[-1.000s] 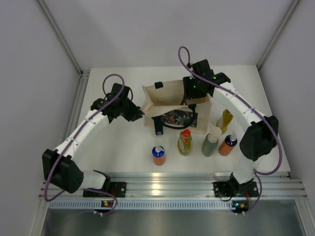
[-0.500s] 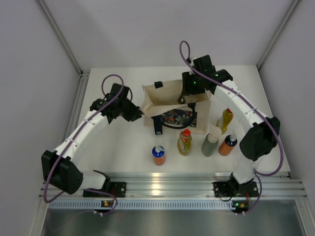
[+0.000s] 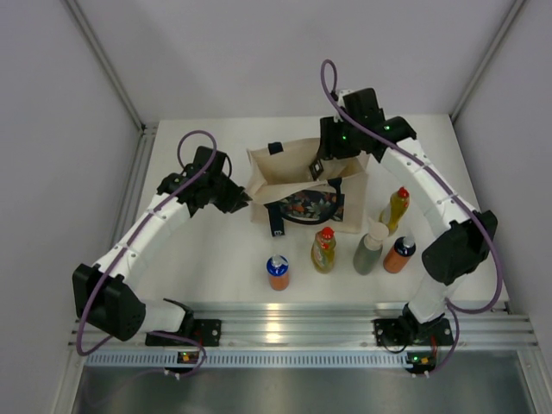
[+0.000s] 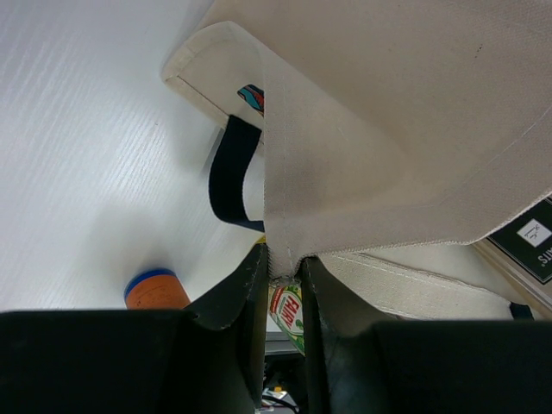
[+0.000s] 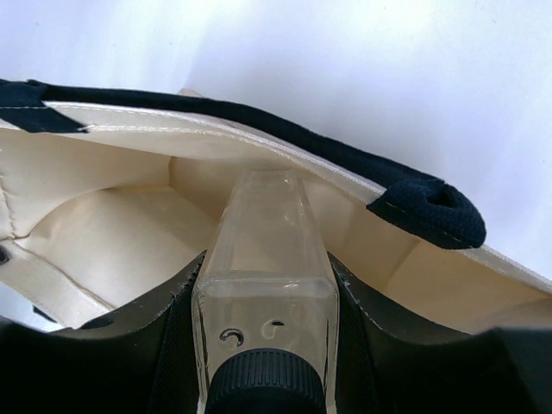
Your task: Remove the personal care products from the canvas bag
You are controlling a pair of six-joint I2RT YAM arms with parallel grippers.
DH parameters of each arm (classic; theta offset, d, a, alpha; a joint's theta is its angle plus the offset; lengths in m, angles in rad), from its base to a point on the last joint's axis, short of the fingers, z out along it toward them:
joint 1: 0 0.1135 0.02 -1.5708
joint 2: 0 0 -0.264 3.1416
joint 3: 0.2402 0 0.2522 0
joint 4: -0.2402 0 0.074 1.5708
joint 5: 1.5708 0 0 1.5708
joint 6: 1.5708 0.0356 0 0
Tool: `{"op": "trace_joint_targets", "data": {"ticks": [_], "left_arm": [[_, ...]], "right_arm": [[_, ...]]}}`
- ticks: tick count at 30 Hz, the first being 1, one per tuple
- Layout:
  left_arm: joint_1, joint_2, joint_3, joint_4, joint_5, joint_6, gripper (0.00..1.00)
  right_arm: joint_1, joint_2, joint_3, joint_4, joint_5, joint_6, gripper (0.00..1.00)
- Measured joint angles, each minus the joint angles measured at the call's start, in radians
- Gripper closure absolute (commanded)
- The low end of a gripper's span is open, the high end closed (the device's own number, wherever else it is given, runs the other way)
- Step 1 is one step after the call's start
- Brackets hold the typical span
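Jaws of the right gripper [image 5: 266, 274] are clenched around a whitish, square-sided bottle with a dark cap [image 5: 263, 226], partly inside the beige canvas bag [image 3: 289, 168]; those of the left gripper [image 4: 283, 264] are pinched on its rim. Extraction of this bottle seems underway: a straight lift clear of the black handle [image 5: 414, 207] is called for.

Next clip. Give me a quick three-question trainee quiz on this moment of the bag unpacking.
1. How many bottles stand on the table outside the canvas bag?
2. True or false: the left claw is open and clear of the bag.
3. What does the right claw grip? A) a yellow bottle B) a clear bottle with a dark cap C) a black handle
Key: 1) five; 2) false, it pinches the bag's rim; 3) B.
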Motion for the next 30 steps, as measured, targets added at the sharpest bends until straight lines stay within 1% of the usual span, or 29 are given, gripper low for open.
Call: {"op": "trace_joint_targets", "data": {"ticks": [11,21,26,27,28,30], "left_arm": [[0.002,0.0,0.0,0.0,-0.001,0.0,1.0],[0.007,0.0,0.0,0.0,-0.004,0.001,1.0],[0.01,0.0,0.013,-0.005,-0.011,0.01,0.9],[0.01,0.0,0.019,-0.008,-0.014,0.014,0.85],[0.01,0.0,0.025,-0.008,-0.016,0.019,0.82],[0.01,0.0,0.036,-0.008,-0.022,0.024,0.81]], "right_arm": [[0.0,-0.021,0.095,-0.049,-0.011,0.004,1.0],[0.0,-0.05,0.227,-0.129,-0.03,0.026,1.0],[-0.003,-0.099,0.243,-0.142,-0.04,0.043,1.0],[-0.005,-0.11,0.243,-0.144,-0.045,0.047,1.0],[-0.008,-0.119,0.244,-0.145,-0.048,0.051,1.0],[-0.018,-0.133,0.252,-0.154,-0.054,0.058,1.0]]}}
